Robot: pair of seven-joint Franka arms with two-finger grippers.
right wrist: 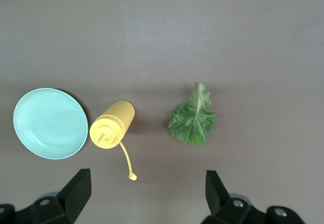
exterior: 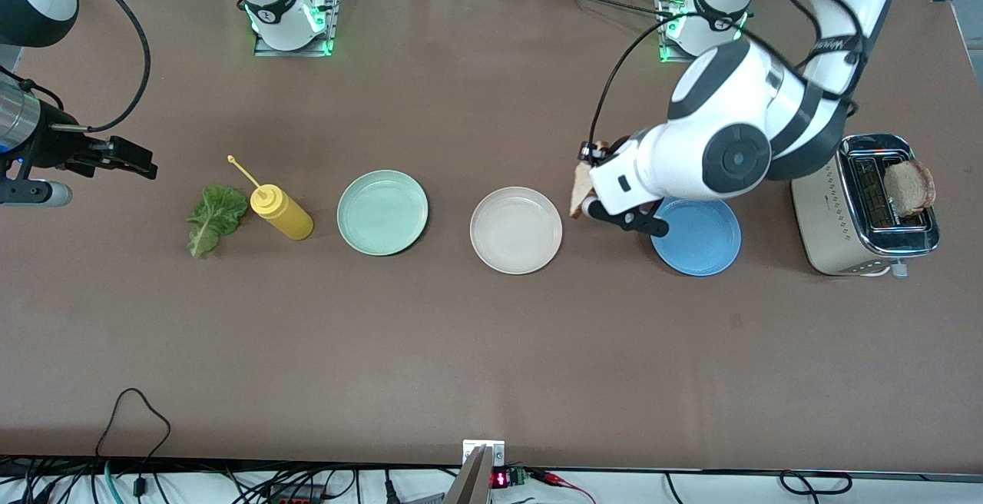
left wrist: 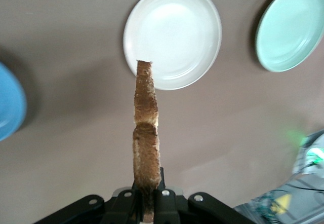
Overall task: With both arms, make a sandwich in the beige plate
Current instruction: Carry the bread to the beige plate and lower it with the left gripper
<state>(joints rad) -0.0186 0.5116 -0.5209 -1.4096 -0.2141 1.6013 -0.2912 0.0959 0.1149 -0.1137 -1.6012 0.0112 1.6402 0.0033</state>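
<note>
Left end effector point(exterior: 587, 198): clamped on one toast slice point(exterior: 580, 189), which is held on edge by its lower crust; in the left wrist view the slice point(left wrist: 146, 138) is seen edge-on, its long axis running straight out from the fingers toward the beige plate point(left wrist: 202, 11). The end effector is held over the worktop point(exterior: 491, 350), in the gap between the beige plate point(exterior: 491, 254) and the blue plate point(exterior: 718, 262), at the rim of the blue one.

Key relation: the beige plate lies just beside the held slice, toward the right arm's end of the worktop. It is bare; no sandwich layer is in it yet. The left arm is judged much the nearer to it, so a short sideways carry and a tilt to flat is what the placement seems to call for.

Right end effector point(exterior: 134, 158): fingers wide apart, nothing held; it waits over the worktop at the right arm's end.

Lettuce leaf point(exterior: 213, 220): flat on the worktop, beside the yellow squeeze bottle point(exterior: 280, 212), close to the right end effector; in the right wrist view the leaf point(right wrist: 192, 120) lies between the spread fingers.

Mint green plate point(exterior: 361, 239): between bottle and beige plate.

Second toast slice point(exterior: 908, 187): standing in the toaster point(exterior: 825, 220), at the left arm's end.
</note>
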